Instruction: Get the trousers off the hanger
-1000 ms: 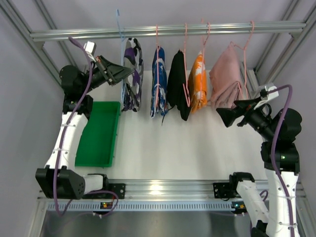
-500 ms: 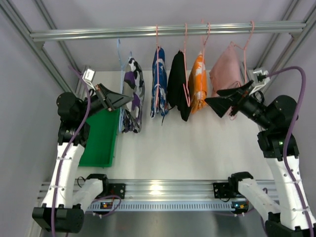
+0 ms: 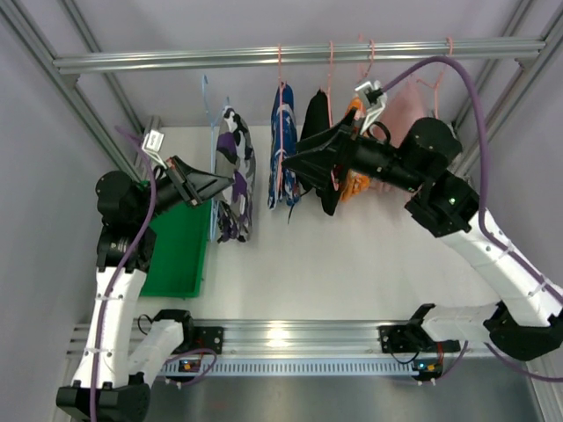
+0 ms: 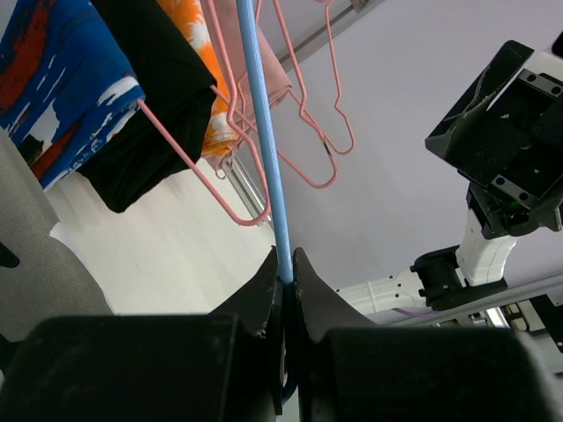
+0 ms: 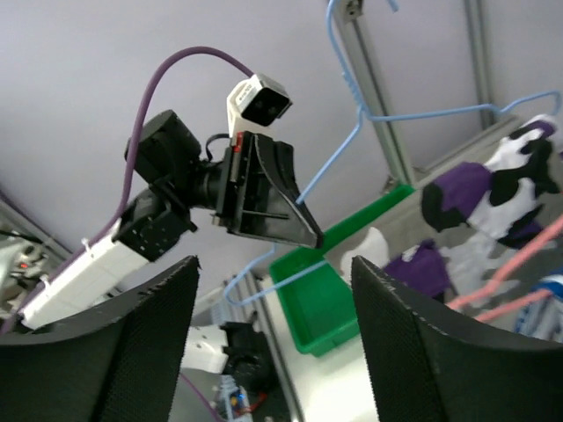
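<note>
The trousers (image 3: 234, 171), printed purple, white and black, hang folded over the light-blue wire hanger (image 3: 211, 110). The hanger's hook sits below the rail (image 3: 176, 60), clear of it. My left gripper (image 3: 229, 181) is shut on the hanger's wire beside the trousers; in the left wrist view the blue hanger wire (image 4: 264, 132) runs up from my closed left gripper (image 4: 287, 274). My right gripper (image 3: 287, 160) stands open in front of the hanging clothes, to the right of the trousers. In the right wrist view my right gripper (image 5: 274, 294) holds nothing and faces the trousers (image 5: 493, 193) and the hanger (image 5: 352, 145).
A green bin (image 3: 176, 251) lies on the table under the left arm. On the rail hang pink hangers with a blue-and-white garment (image 3: 283, 132), a black one (image 3: 314, 132), an orange one partly behind the right arm, and a pink one (image 3: 398, 104).
The left gripper has brought the hanger with the trousers down off the rail and toward me. The right arm has swung up and left across the hanging clothes, its jaws narrowing a little.
</note>
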Controlling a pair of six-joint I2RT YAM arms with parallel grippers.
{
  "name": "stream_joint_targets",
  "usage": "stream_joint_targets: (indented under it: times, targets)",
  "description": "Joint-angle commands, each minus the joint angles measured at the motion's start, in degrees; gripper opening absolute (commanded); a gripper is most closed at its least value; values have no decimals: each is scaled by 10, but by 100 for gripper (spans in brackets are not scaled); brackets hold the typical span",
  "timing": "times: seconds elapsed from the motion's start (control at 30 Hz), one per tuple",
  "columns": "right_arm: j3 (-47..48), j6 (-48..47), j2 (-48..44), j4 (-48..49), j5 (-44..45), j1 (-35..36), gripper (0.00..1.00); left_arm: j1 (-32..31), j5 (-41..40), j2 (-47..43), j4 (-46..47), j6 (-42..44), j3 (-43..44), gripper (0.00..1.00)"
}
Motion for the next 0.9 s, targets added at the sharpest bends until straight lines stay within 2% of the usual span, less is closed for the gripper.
stream_joint_targets:
  times: [0.0, 0.2, 0.37, 0.57, 0.87]
  targets:
    - [47, 40, 45, 49, 55, 55, 67, 0, -27, -35, 130, 52, 63, 0]
    - [103, 138, 143, 73, 69, 97, 63, 0, -36, -54, 131, 55, 58, 0]
    - [169, 167, 221, 78, 70, 114, 62, 0, -35, -61, 127, 54, 58, 0]
    - [189, 202, 271, 88, 68, 129, 60, 0, -28, -70, 131, 47, 63, 0]
    - [247, 242, 330, 102, 61, 146, 47, 0, -30, -77, 131, 46, 58, 0]
